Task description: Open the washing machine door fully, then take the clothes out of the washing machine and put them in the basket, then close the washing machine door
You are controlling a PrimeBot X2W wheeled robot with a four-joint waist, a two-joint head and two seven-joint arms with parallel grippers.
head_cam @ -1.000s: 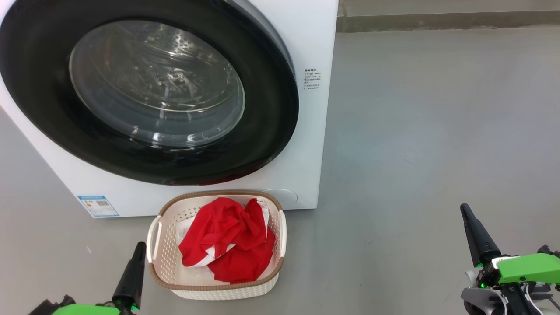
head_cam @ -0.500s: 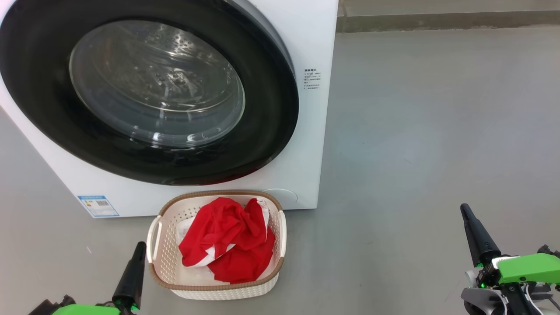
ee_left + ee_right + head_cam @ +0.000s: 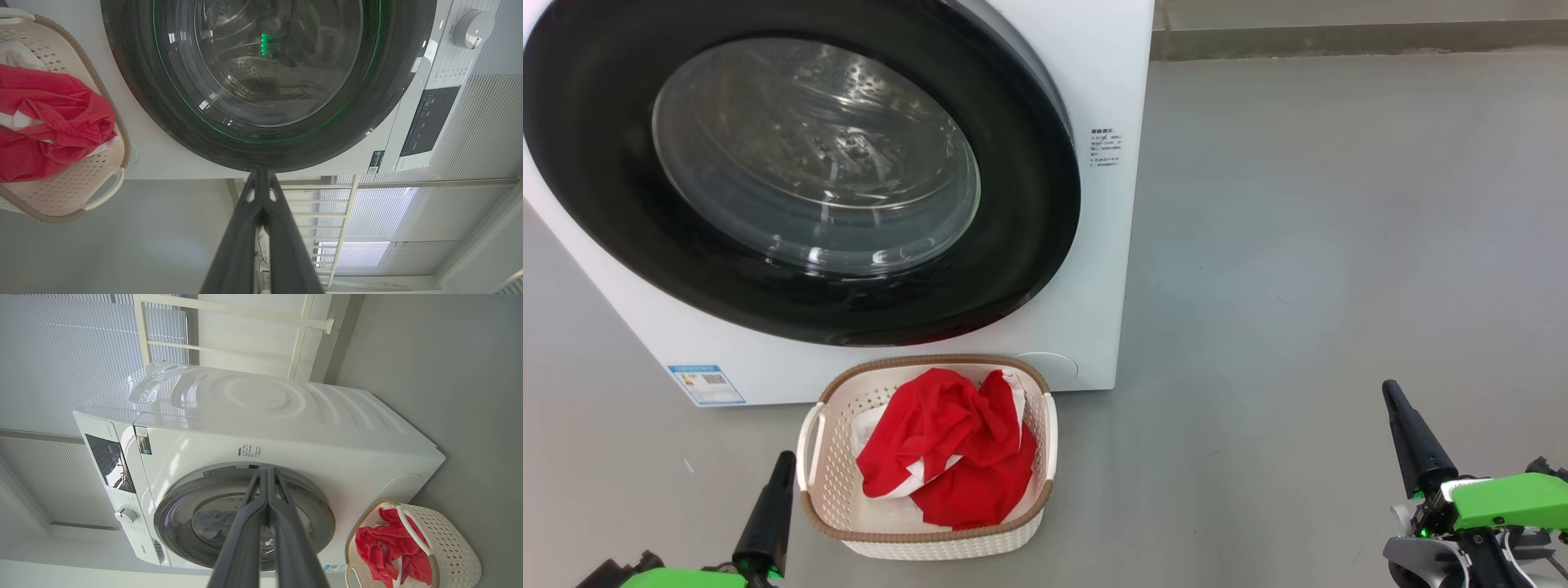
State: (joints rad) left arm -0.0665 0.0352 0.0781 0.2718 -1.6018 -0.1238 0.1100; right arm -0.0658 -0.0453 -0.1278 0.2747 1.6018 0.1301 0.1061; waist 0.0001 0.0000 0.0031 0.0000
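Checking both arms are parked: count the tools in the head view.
2: left tool lower left, beside the basket; right tool lower right, over the floor.

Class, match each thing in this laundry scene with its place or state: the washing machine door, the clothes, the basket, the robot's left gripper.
Column one:
1. washing machine door
2. clothes
3. basket
4. left gripper

Column two:
A. on the floor in front of the washing machine
B. fingers together, holding nothing
C. closed against the machine's front
D. heaped in the basket

Pairs: 1-C, 2-D, 3-A, 4-B.
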